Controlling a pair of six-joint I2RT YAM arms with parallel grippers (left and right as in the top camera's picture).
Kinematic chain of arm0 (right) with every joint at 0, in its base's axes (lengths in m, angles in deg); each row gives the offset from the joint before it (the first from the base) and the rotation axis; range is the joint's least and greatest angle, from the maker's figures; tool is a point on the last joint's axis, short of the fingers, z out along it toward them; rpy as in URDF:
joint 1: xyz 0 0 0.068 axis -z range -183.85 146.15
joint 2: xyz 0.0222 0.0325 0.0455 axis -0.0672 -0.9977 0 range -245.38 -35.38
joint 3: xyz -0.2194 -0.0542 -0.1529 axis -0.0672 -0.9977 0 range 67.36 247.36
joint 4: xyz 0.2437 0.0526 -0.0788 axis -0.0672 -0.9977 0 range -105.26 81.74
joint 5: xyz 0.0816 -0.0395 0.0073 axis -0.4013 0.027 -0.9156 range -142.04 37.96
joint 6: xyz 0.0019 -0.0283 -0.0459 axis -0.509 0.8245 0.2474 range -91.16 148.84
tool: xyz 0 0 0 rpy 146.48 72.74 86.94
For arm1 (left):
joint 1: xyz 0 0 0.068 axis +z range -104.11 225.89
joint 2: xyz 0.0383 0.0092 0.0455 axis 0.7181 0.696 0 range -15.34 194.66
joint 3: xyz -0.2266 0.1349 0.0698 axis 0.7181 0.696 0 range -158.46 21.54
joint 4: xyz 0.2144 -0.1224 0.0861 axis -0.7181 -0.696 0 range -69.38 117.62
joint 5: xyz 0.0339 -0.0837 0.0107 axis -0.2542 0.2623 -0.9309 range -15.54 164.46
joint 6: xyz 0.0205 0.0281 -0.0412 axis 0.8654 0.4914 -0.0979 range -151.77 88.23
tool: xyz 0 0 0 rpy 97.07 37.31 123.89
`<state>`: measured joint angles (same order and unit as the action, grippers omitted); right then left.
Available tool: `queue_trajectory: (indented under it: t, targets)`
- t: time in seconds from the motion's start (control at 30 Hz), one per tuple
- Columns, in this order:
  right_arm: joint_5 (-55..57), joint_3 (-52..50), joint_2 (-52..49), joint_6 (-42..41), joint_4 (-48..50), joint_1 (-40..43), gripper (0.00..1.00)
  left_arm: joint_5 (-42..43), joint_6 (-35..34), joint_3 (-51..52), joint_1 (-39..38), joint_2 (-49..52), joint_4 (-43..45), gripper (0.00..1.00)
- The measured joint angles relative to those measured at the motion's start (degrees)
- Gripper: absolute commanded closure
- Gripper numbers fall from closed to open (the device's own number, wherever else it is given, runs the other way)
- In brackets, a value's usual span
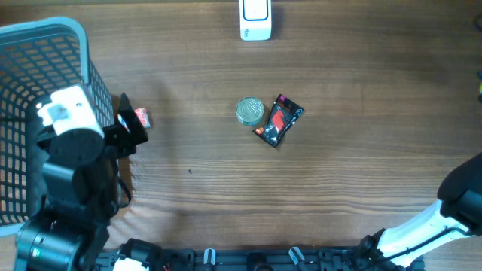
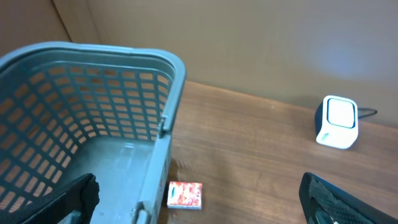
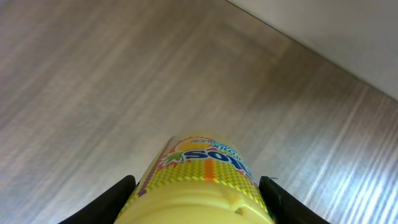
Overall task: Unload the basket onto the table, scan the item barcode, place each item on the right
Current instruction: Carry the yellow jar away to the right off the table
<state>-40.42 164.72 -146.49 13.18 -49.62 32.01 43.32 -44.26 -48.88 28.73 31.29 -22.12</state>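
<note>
My right gripper is shut on a yellow bottle with a colourful label. Its black fingers press both sides of the bottle, which is held above the wood table. In the overhead view the right arm shows, at the bottom right corner. The white scanner stands at the table's far edge and also shows in the left wrist view as the scanner. My left gripper is open and empty, high above the basket wall and a small red box.
A grey-blue mesh basket stands at the left, with the left arm beside it and the red box against its wall. A round tin can and a black-and-red packet lie mid-table.
</note>
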Motion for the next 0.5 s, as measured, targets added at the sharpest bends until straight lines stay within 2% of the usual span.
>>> queue_trajectory:
  t: [0.23, 0.5]
  targets:
    - [-1.51, -0.15, -5.95, -0.17, -2.19, 2.21, 0.45, 1.7, -0.92, 0.0, -0.02, 3.78, 0.7, 0.0]
    - [-1.81, -0.48, -11.61, -0.17, -0.31, 2.58, 0.44, 2.14, -1.2, 0.0, -1.57, 4.92, 0.9, 0.0]
